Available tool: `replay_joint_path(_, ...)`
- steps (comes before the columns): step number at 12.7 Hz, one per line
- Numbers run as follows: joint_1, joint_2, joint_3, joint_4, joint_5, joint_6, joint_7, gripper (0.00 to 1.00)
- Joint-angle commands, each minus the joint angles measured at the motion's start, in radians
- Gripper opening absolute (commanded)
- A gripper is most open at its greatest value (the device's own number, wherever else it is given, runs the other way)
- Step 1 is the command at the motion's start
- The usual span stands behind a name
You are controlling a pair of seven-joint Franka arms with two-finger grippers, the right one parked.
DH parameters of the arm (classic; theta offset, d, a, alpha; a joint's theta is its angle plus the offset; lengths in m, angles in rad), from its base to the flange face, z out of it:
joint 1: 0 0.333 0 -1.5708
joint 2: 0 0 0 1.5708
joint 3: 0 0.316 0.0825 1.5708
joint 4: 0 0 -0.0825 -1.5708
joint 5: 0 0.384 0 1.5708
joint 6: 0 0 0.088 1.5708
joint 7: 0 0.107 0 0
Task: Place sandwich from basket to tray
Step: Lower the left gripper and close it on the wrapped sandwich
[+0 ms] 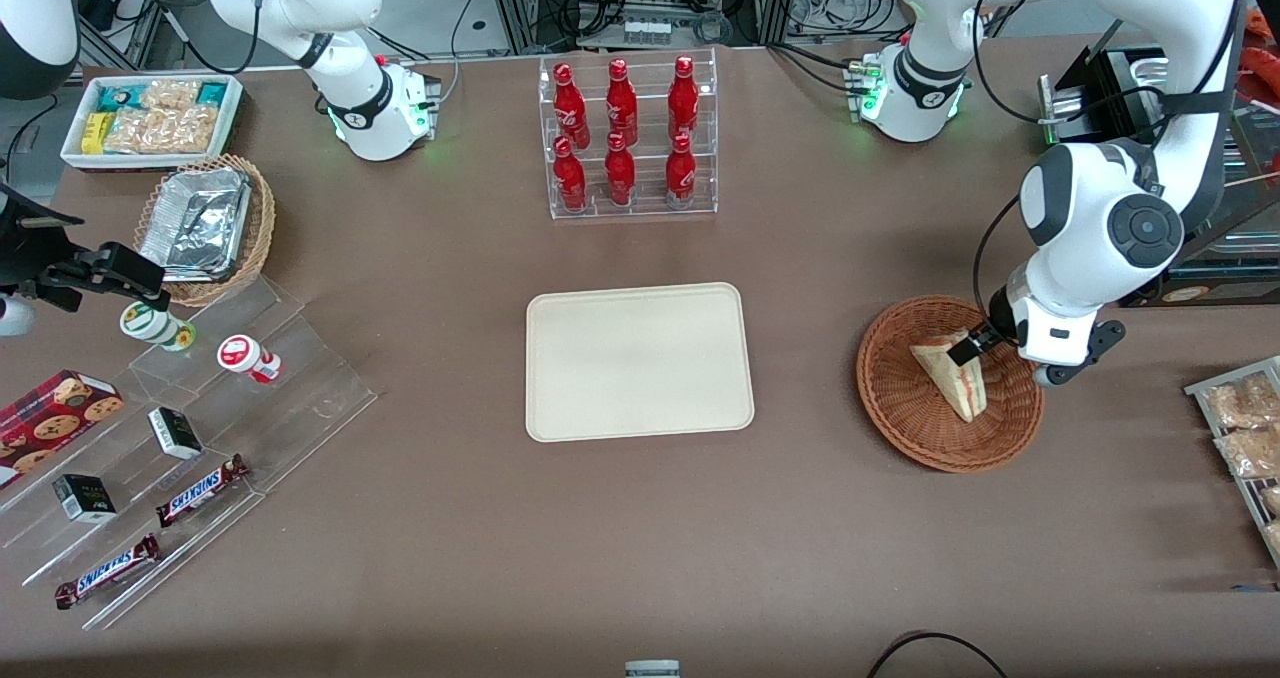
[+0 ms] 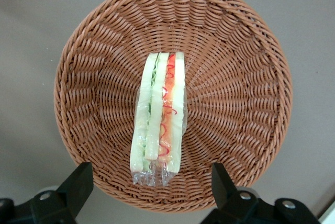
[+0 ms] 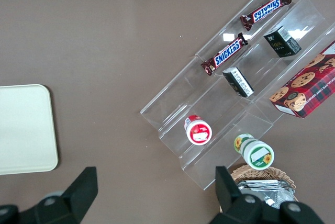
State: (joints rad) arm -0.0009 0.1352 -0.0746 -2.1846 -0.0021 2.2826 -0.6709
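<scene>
The only readable writing is "SNICKERS" on two bars (image 1: 203,490) lying on a clear stepped display (image 1: 250,398) at the parked arm's end of the table (image 1: 400,558). The red bottles (image 1: 620,133) in a clear rack carry white script too small to read.

The sandwich (image 2: 159,114) is a wedge of pale bread in clear wrap, its cut edge showing green filling along one side and red and orange along the other. It lies inside the basket (image 2: 246,103), a round reddish-brown woven bowl, roughly at its middle. The basket stands on the table toward the working arm's end, well apart from the tray (image 1: 640,361).

The tool (image 2: 149,182) hovers over the basket above the sandwich, its two dark fingers (image 2: 78,182) spread wide, one to each side of the wedge's wrapped end, touching nothing. In the front view the tool (image 1: 975,343) sits over the basket's edge farther from the camera.

The tray is beige, flat, with rounded corners, and bare, at the table's centre, with the bottle rack farther from the front camera. Bagged pastries (image 1: 1240,423) lie at the working arm's edge of the table. A lighter wicker basket of foil trays (image 1: 205,223) and a white bin of snacks (image 1: 150,118) sit at the parked arm's end. Open table lies between basket and tray.
</scene>
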Motion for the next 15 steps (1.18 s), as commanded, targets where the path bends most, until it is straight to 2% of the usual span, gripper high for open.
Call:
replay_joint_path(1,0.001,0.024,-0.002,-0.011,-0.006,0.052,-0.027,1.0)
replay_joint_path(11,-0.007,0.146,-0.002,-0.011,-0.004,0.144,-0.078,1.0)
replay_joint_path(12,-0.008,0.149,-0.002,-0.012,-0.003,0.144,-0.078,0.79)
replay_joint_path(14,-0.008,0.144,-0.002,-0.023,0.01,0.141,-0.072,0.07)
replay_joint_path(15,-0.008,0.141,-0.002,-0.024,0.011,0.135,-0.062,0.0)
